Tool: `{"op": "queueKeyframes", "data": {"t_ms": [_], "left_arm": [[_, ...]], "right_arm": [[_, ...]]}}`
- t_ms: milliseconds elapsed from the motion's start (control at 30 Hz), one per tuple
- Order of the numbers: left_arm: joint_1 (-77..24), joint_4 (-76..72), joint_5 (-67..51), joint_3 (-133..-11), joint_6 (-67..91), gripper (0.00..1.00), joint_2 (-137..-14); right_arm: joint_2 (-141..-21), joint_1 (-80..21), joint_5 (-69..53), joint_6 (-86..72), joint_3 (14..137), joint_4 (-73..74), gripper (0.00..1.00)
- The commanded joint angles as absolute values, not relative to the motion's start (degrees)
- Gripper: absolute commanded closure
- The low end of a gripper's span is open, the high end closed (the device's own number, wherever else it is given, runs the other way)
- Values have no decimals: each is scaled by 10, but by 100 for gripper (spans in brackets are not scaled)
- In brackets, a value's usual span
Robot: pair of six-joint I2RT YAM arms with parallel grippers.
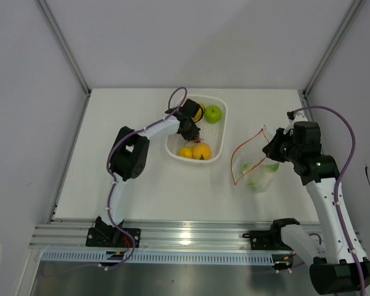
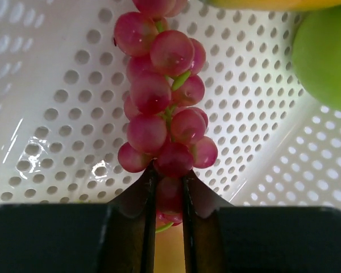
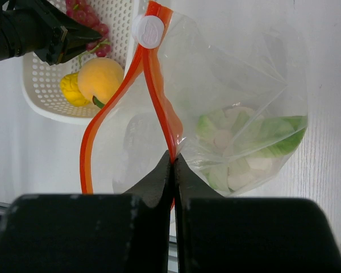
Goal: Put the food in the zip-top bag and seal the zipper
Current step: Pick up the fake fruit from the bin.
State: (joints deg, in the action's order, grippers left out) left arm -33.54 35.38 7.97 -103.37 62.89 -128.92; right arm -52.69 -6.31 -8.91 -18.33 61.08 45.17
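Your left hand (image 2: 169, 170) is clenched on the red grape bunch (image 2: 159, 96) inside the white basket (image 2: 62, 119). Your right hand (image 3: 173, 156) pinches the zipper (image 3: 86, 159), holding the zip-top bag (image 3: 244, 74) open beside the basket.

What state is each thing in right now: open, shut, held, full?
zip-top bag, mouth open, held by the right gripper.
zipper, unsealed.
cauliflower, inside the bag.
grape bunch, in the basket, pinched by the left gripper.
left gripper, shut on grapes.
right gripper, shut on the zipper.
green apple, loose in basket.
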Motion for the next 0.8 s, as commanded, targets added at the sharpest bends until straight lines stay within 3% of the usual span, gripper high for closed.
{"op": "queueKeyframes", "data": {"t_ms": [0,267,767], "left_arm": [[-343,305,59,-978,621,86,-1253],[-361,209,21,-867,639,98,-1202],[-390,98,-22,-730,653,99,-1096]], "right_arm": [[-516,-65,-91,-178,610,437,100],[-516,-65,-80,-176,606,435,100],[-544,-65,-68,-177,612,442,100]]}}
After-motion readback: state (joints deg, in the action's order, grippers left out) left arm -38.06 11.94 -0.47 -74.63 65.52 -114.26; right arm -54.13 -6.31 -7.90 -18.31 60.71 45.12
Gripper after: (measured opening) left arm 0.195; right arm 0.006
